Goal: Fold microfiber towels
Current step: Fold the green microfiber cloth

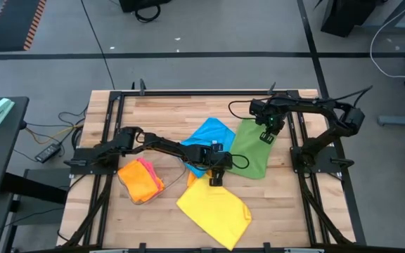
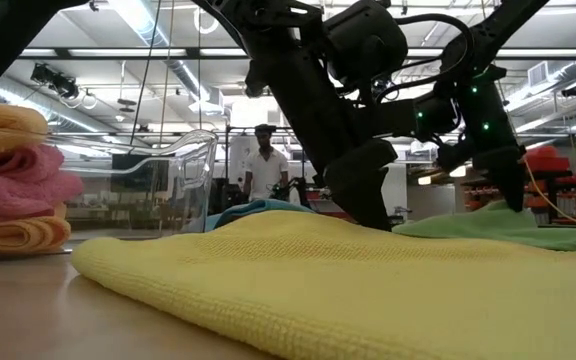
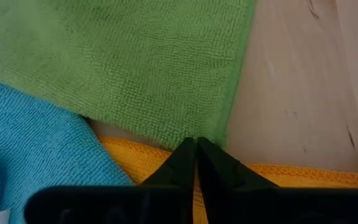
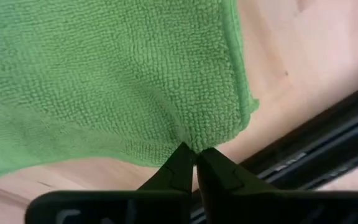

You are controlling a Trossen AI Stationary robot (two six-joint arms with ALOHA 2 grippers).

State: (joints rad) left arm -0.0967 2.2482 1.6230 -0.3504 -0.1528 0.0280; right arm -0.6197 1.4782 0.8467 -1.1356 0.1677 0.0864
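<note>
A yellow towel lies folded at the table's near middle. A green towel lies spread beyond it, and a blue towel lies crumpled to the green one's left. My left gripper is down at the green towel's near left corner, shut. My right gripper is shut on the green towel's far right corner. Folded orange and pink towels are stacked at the near left. My left gripper comes from above with its fingers shut on the green towel's near left corner, right beside the yellow towel's far edge. The fingers hide the place of contact. The yellow towel lies flat on the table. My right gripper pinches the green towel's far right corner between its two fingers from above. The cloth puckers toward the fingertips. The rest of the towel lies on the table.
A clear plastic tray stands behind the folded stack. A black frame rail runs close along the table's right side by my right gripper. A person stands far off in the room. Bare wood shows at the near right.
</note>
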